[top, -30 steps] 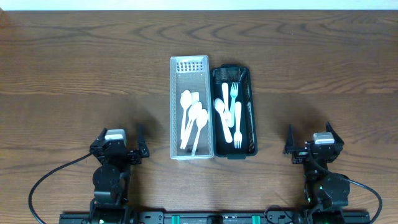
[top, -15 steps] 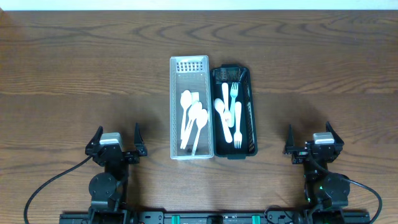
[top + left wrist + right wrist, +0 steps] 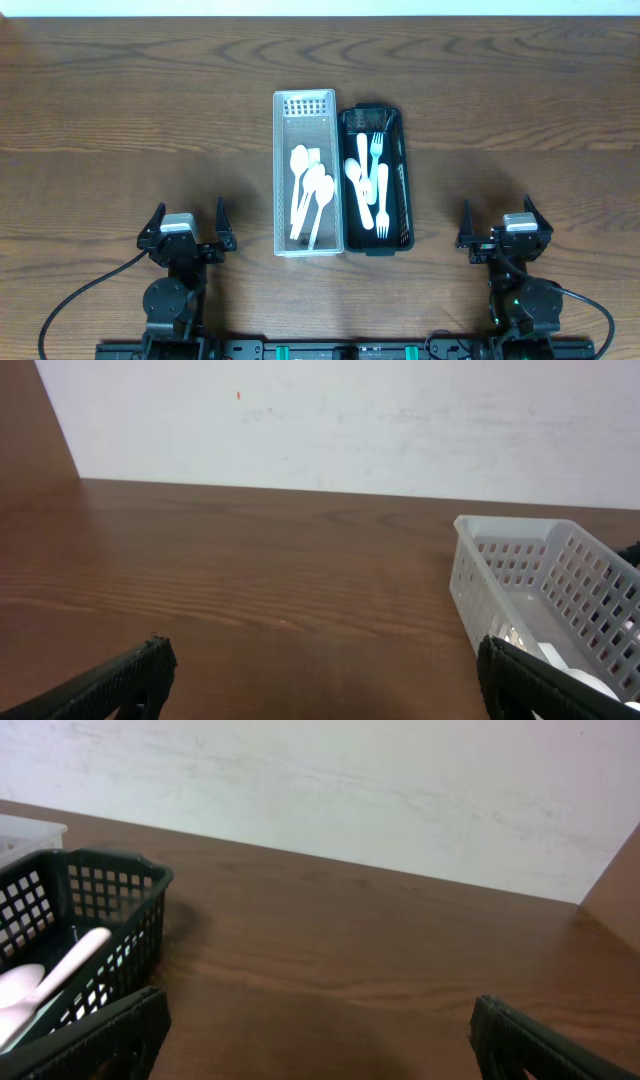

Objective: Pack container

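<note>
The white basket (image 3: 305, 104) of spoons (image 3: 312, 190) and the black basket (image 3: 373, 113) of white cutlery (image 3: 368, 180) sit touching mid-worktop (image 3: 130, 120). The left gripper (image 3: 189, 208) and right gripper (image 3: 497, 205) are both spread wide and empty. Since a second ago, the left one has risen slightly.

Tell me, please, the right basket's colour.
The basket is dark green; right wrist view shows it best.

white basket (image 3: 545, 585): running off right and bottom edges, left wrist view
dark basket (image 3: 95, 910): getting cropped by left edge, right wrist view
spoons (image 3: 314, 182): overlapping overhead, too small to count
</note>
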Robot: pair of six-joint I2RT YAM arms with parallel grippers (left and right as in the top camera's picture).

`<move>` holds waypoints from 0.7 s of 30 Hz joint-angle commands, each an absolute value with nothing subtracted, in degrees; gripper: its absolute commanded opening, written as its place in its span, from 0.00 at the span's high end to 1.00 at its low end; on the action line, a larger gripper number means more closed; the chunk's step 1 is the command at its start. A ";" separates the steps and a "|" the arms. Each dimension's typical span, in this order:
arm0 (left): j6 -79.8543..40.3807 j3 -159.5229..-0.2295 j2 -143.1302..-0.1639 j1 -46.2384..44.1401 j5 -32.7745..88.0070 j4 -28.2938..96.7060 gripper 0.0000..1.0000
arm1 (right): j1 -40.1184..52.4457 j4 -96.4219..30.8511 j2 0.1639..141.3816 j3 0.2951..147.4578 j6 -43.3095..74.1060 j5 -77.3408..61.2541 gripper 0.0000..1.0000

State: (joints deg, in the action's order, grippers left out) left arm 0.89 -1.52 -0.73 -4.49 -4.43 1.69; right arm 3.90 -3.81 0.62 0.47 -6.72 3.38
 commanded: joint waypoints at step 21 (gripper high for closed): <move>0.82 -0.25 -0.34 -4.03 -4.25 3.79 0.02 | 4.56 -4.03 0.30 0.32 -7.35 3.14 0.01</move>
